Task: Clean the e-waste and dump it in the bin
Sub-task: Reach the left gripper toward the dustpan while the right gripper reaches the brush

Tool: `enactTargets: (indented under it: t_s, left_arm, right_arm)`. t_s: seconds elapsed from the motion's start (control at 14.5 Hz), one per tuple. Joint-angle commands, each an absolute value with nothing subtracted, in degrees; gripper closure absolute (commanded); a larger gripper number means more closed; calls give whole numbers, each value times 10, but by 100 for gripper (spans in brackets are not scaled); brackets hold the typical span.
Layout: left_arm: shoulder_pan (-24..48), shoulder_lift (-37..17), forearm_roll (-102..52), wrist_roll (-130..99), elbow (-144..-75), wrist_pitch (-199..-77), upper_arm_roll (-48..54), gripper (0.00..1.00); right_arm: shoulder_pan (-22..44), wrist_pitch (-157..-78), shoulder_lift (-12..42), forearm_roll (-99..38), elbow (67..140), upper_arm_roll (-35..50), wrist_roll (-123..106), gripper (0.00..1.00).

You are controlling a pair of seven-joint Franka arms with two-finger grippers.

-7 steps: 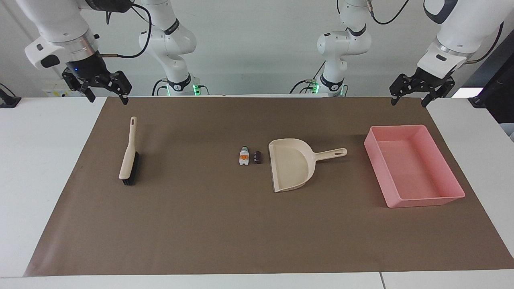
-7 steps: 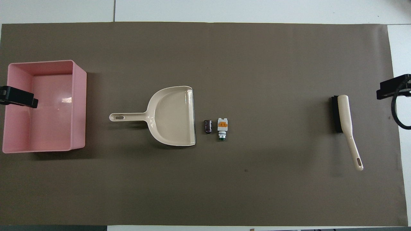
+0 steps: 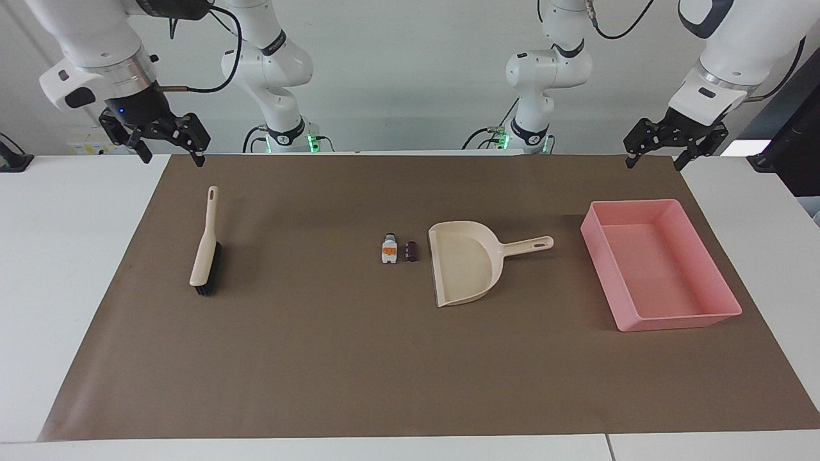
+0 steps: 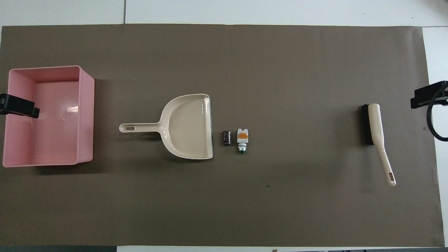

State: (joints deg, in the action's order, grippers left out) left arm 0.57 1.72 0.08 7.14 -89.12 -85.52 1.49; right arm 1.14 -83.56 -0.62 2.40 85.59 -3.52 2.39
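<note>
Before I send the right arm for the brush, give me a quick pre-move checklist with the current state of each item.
1. Right gripper open and holding nothing: ok, raised at the mat's edge, above the brush's handle end.
2. Brush free to pick: ok, flat on the mat, handle pointing toward the robots.
3. E-waste in place: ok, the white part and the dark cylinder lie side by side at the dustpan's mouth.
4. Dustpan lined up: ok, open edge faces the parts, handle points to the bin.
5. Bin ready: ok, upright with nothing in it.
6. Left gripper out of the way: ok, open, waiting above the mat's edge near the bin.
</note>
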Motion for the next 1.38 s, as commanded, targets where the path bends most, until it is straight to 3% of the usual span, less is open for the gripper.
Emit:
enactTargets:
  t_s: [0.0,0.34,0.55,0.76,1.03,1.31]
  left_arm:
    - [4,32,11,74,-908,-859,15,1]
    - [4,32,11,74,-908,-860,15,1]
    - [5,32,11,74,-908,-860,15,1]
    - [5,32,11,74,-908,-860,15,1]
    - [5,31,11,72,-907,-860,15,1]
    - [19,32,10,74,-907,-848,23,1]
  right_arm:
    - [10,-834,-14,26,873,-33,9,0]
    - [-13,-943,-65,25,1009,-37,5,1]
    - [-45,-1075,-105,25,1168,-38,-6,1]
    - [-59,-1170,-73,25,1247,-39,-27,2]
    - [-95,-1272,-71,25,1358,-38,-67,2]
    - [-119,-1288,-77,25,1394,-38,-90,2]
